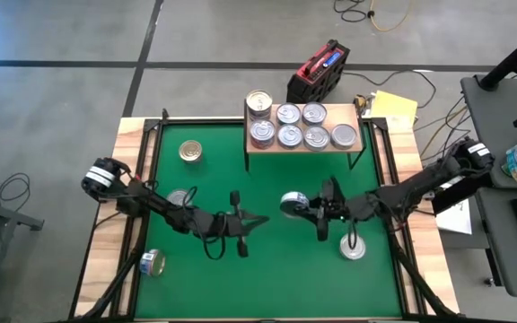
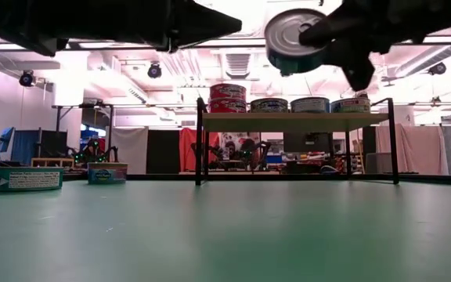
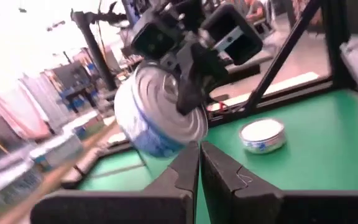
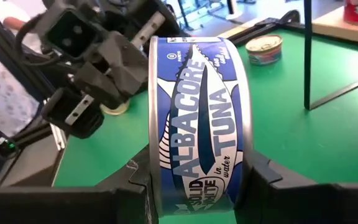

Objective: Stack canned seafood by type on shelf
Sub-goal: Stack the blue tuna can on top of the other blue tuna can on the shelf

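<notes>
My right gripper (image 1: 305,208) hovers over the middle of the green mat and is shut on a blue-labelled tuna can (image 4: 197,106), which also shows in the low view as a can (image 2: 294,39) held high. My left gripper (image 1: 257,219) is shut and empty, its tips (image 3: 199,158) just left of that can. The shelf (image 1: 303,146) stands on black legs at the mat's far edge. Several cans rest on it, among them a red-labelled stack of two (image 2: 227,98) at its far-left corner. My right gripper pinches the tuna can across its two flat ends, one finger (image 4: 263,180) on each end and the label wall (image 4: 197,143) facing the wrist camera. The fingers come nearly level from the table's right. The can is lifted clear and stands on edge, one flat end (image 2: 288,43) facing the near side.
Loose cans on the mat: a gold-topped one (image 1: 189,151) at far left, one (image 1: 179,197) beneath the left arm, one on its side (image 1: 153,263) near left, a silver-topped one (image 1: 353,247) under the right arm. A red and black case (image 1: 317,72) lies behind the shelf.
</notes>
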Controlling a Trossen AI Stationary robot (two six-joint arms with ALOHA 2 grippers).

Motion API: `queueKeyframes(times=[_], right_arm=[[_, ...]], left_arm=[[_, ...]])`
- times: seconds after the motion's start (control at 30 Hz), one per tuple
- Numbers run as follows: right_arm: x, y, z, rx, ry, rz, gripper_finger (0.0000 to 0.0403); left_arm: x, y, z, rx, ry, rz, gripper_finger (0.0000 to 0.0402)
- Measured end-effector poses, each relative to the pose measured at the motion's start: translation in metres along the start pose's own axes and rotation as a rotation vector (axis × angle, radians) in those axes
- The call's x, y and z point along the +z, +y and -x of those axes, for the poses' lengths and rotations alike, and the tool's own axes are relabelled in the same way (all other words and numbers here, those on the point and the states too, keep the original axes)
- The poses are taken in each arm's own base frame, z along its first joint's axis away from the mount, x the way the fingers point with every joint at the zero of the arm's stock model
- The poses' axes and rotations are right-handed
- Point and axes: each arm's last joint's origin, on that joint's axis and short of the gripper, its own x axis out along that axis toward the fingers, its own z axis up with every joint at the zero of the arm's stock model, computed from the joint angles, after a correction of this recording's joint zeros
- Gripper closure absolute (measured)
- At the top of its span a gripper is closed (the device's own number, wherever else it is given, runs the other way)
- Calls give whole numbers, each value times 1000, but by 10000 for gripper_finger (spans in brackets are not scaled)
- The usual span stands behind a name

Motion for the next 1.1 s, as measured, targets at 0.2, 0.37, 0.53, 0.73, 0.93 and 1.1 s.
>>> queueKeyframes(times=[0.2, 0.37, 0.53, 0.73, 0.93, 1.1], right_arm=[[8, -17, -8, 45, 6, 19, 277], [16, -25, -9, 187, -49, 48, 277], [11, -43, -7, 230, -61, 39, 277], [2, -60, 3, 273, -140, -73, 277], [-3, -63, 10, 307, -162, -129, 277], [1, -62, 8, 287, -183, -129, 277]], left_arm=[[12, 4, -7, 145, 23, -73, 402], [15, 4, -9, 48, -42, -37, 402], [16, 11, -6, -83, -128, 63, 402], [5, 27, -7, -103, -110, 182, 402], [-8, 52, -17, -40, -65, 407, 375], [-6, 63, -29, -220, -103, 541, 315]])
